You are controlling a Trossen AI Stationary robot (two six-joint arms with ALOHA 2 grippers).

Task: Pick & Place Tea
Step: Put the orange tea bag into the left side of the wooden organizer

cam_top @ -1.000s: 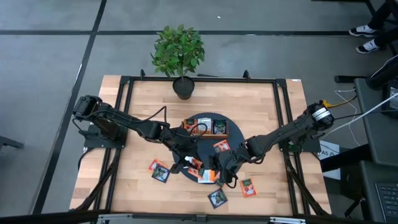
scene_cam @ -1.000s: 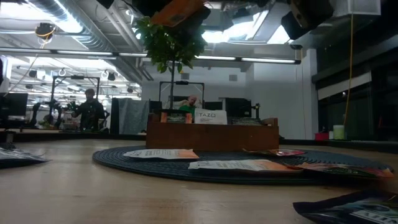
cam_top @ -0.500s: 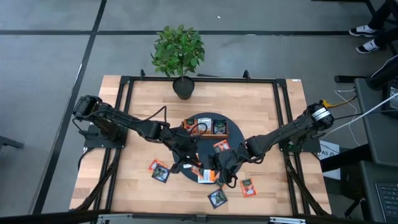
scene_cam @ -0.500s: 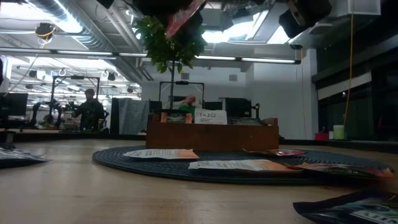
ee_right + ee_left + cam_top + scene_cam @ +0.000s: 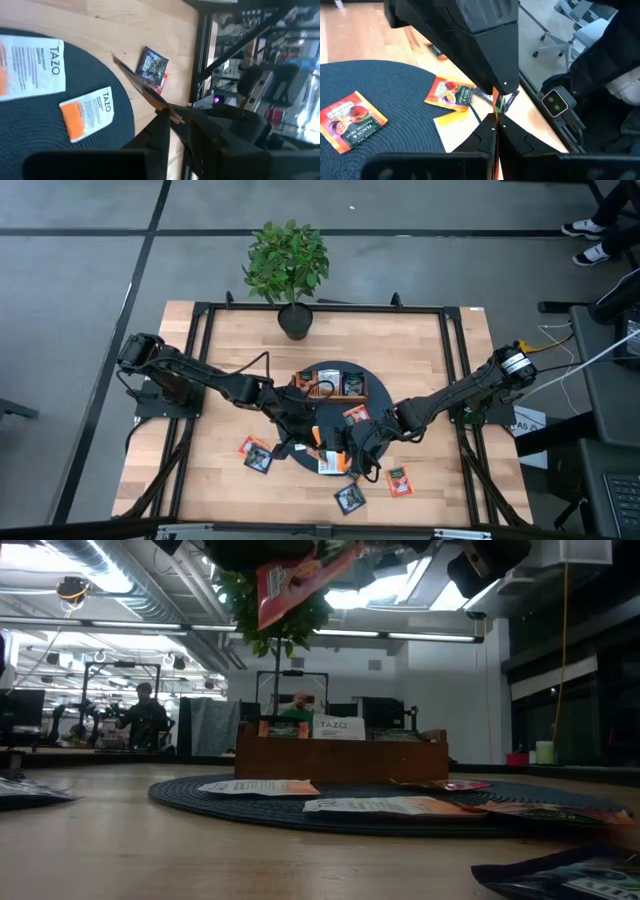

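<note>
An orange tea sachet [image 5: 316,435] hangs in the air above the round dark mat [image 5: 372,402], between my two grippers. The low view shows it [image 5: 295,580] at the top, tilted with one corner down. My left gripper [image 5: 304,438] reaches in from the table's left and is shut on it. My right gripper [image 5: 336,446] faces it from the right. Its fingers stand a little apart, with the sachet's thin edge [image 5: 145,92] running between them. A wooden tray [image 5: 330,393] on the mat's far part holds a few sachets. My left gripper pinches the sachet by one edge [image 5: 496,102] between its two fingers. Its wrist view sees the sachet edge-on, as a thin orange line. The fingers slant down from the table's left. The sachet is lifted clear and tilted, one corner [image 5: 268,615] hanging lowest. My right gripper's fingertips stand on either side of the sachet's other end [image 5: 170,114]; I cannot tell whether they touch it.
Loose sachets lie on the mat [image 5: 352,120] [image 5: 451,94] [image 5: 90,112] and on the bare wood near the front edge [image 5: 255,453] [image 5: 350,498] [image 5: 398,480]. A potted plant [image 5: 288,265] stands at the far edge. A black frame runs along the table's sides.
Both arms have stayed in place. The orange sachet lay nearly level between the grippers. It has tipped, and its face now hangs down at a slant with one corner low.
</note>
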